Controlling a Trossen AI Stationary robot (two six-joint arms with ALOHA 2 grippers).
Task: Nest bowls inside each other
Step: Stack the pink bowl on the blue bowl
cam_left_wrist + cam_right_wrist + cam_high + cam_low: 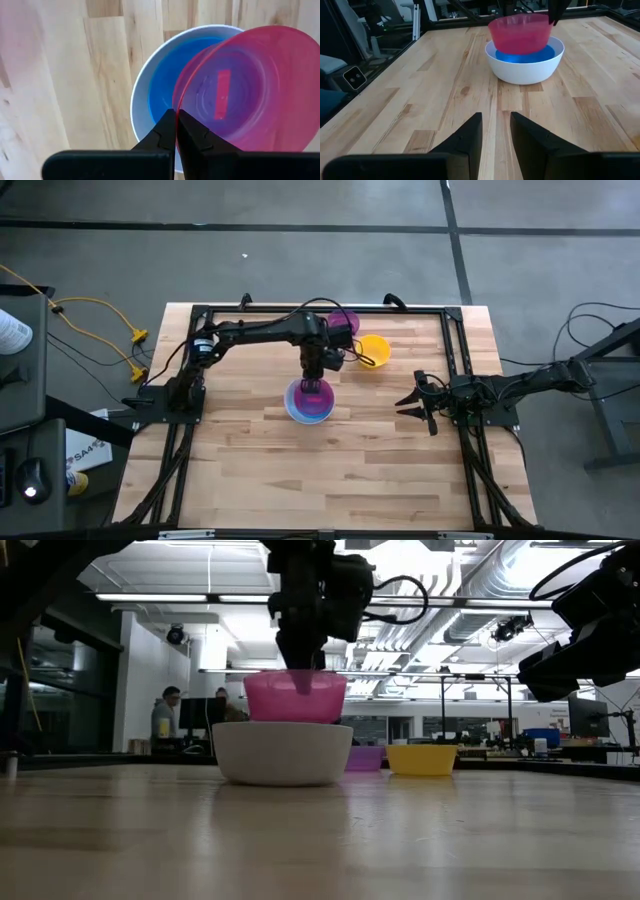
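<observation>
Left wrist view shows the left gripper [176, 131] pinching the red bowl's [245, 90] rim, hanging off-centre above the blue bowl [167, 85] nested in the white bowl [137, 100] below the jaws, so releasing now could leave it tilted.

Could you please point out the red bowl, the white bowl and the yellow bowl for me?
red bowl [520, 34]: right wrist view, on its outer side wall.
white bowl [282, 752]: low view, on its outer wall facing the camera.
yellow bowl [374, 348]: high view, on its inside.
</observation>
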